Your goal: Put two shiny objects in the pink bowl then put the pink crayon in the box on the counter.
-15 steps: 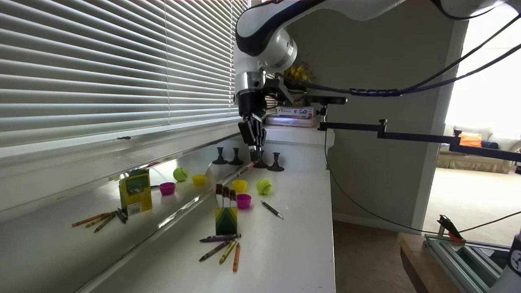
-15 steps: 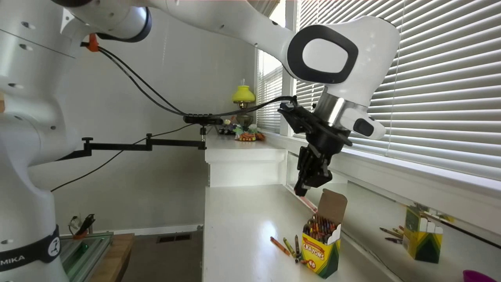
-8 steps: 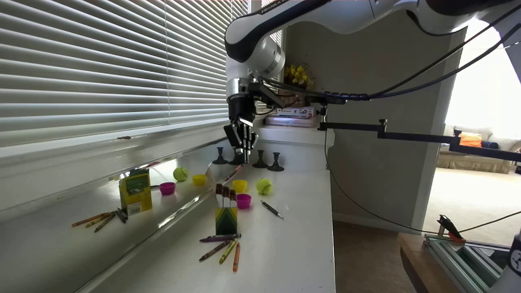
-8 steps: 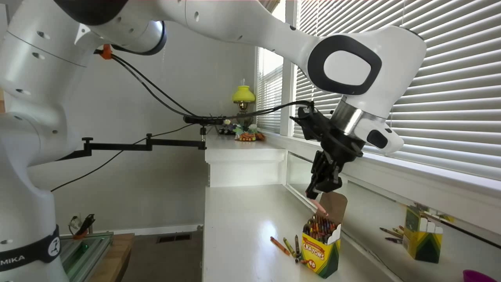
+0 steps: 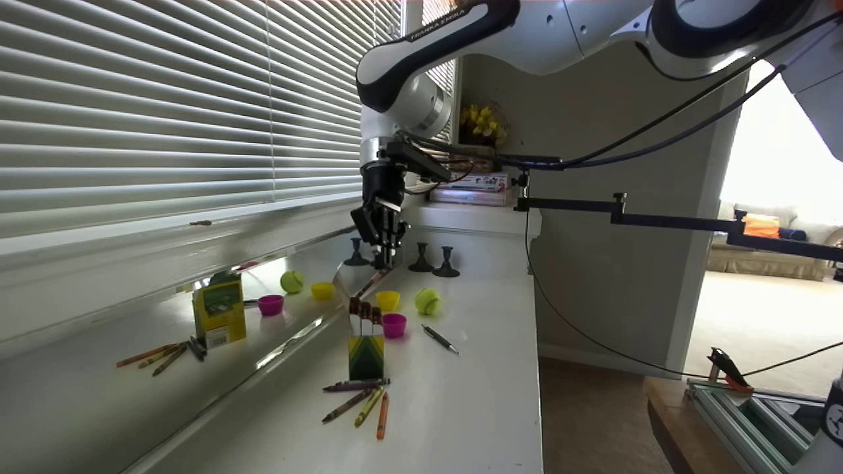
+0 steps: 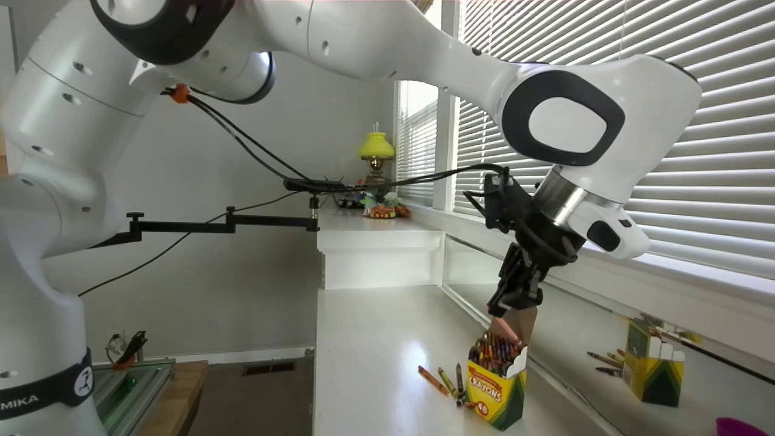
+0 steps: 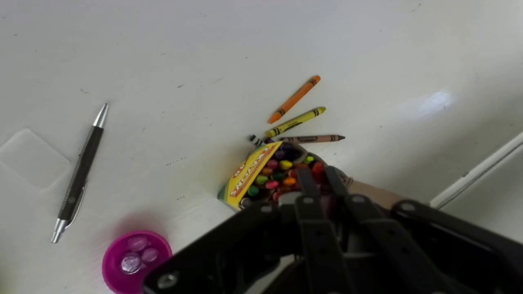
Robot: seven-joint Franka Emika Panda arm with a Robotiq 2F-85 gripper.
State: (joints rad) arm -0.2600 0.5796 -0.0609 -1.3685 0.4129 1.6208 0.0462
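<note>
Crayon (image 6: 506,332): hanging slantwise just above the box (image 6: 490,393); its lower end is pointing toward the raised flap (image 6: 527,321). Whether that end is touching anything, the views are not showing.
Gripper (image 6: 497,307): clamping the crayon near its upper end, fingers (image 7: 306,183) pressing together; this hold is probably leaving the lower end free for entering first.
Box: standing upright on the counter (image 5: 474,401), packed crayons (image 6: 496,352) filling its top. The flap is probably serving as a backstop. Insertion is likely needing a steeper crayon; otherwise its end may be catching on the contents.
Loose crayons (image 5: 369,407): lying at the foot of the box, apparently playing no part in this step.
Bowl (image 5: 394,328): standing near the box, apart from it, containing a silver piece (image 7: 131,262) and two pinkish pieces (image 7: 150,255); the bowl step is therefore appearing complete.
Pen (image 7: 81,171): lying near the bowl.
Arm (image 6: 387,45): arching high over the counter, wrist bending downward, so that the gripper is approaching the opening obliquely from above.
</note>
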